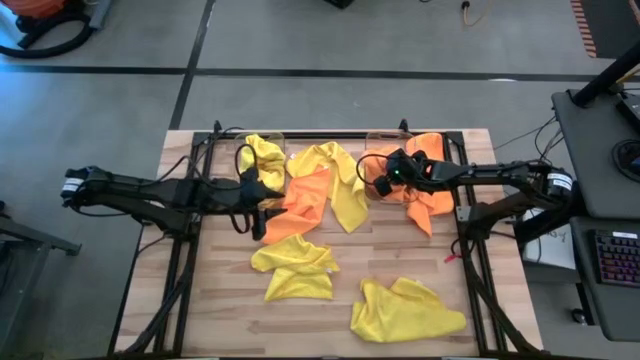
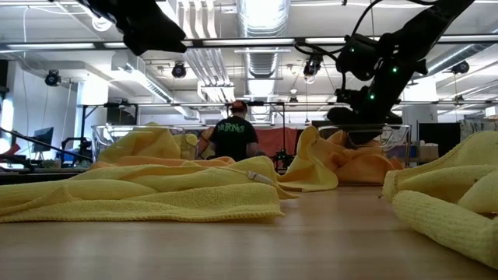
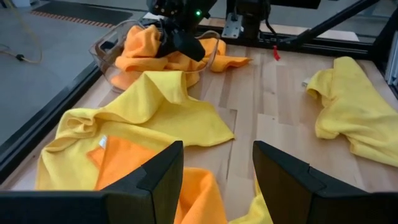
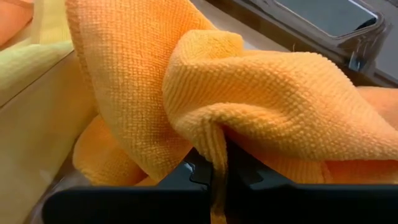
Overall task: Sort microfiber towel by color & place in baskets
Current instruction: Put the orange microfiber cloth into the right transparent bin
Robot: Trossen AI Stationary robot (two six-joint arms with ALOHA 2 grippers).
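Two clear baskets stand at the table's far edge. The left basket [image 1: 243,152] holds a yellow towel [image 1: 264,155]. The right basket [image 1: 372,140] holds orange towels [image 1: 428,150], one of them hanging over its near rim. My right gripper [image 1: 379,181] is over this basket's middle, shut on an orange towel [image 4: 186,81]. My left gripper [image 3: 214,180] hovers open above an orange towel [image 1: 305,205] lying flat mid-table. A yellow towel [image 1: 341,180] lies beside it. Two more yellow towels [image 1: 295,268] [image 1: 405,308] lie nearer the front. My right gripper pinches a fold of the orange towel [image 4: 217,144] between its two fingers. The fingers slant down from the table's right side over the right basket's middle. The cloth bunches up in front of the fingers, and the rest of it lies in the basket [image 3: 102,53].
The arms' black frame rails [image 1: 190,250] run along the table's left and right sides. Bare wood shows between the two near yellow towels and the mid-table pile. A person [image 2: 232,138] stands in the room far behind the table.
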